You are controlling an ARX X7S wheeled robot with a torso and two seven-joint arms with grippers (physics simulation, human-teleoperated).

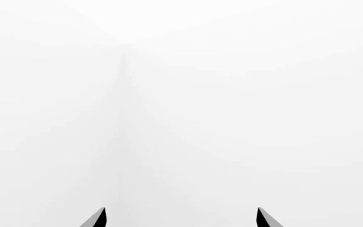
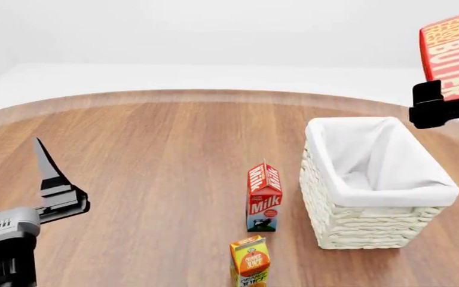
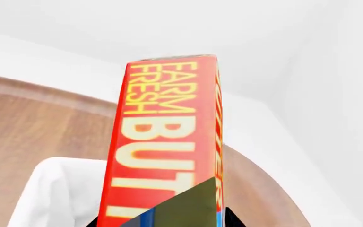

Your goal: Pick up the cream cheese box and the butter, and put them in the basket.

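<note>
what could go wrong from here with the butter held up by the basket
The right pincer grips the butter only by its lower end, high and off past the basket rim's far right corner; a release here would likely miss the liner. Held that low, the box might pivot. The cream cheese box is not in view.

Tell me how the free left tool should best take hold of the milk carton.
Probably grip the milk carton across its flat side panels, below the gable, coming in level from its left, since it stands upright and the basket crowds its right.
</note>
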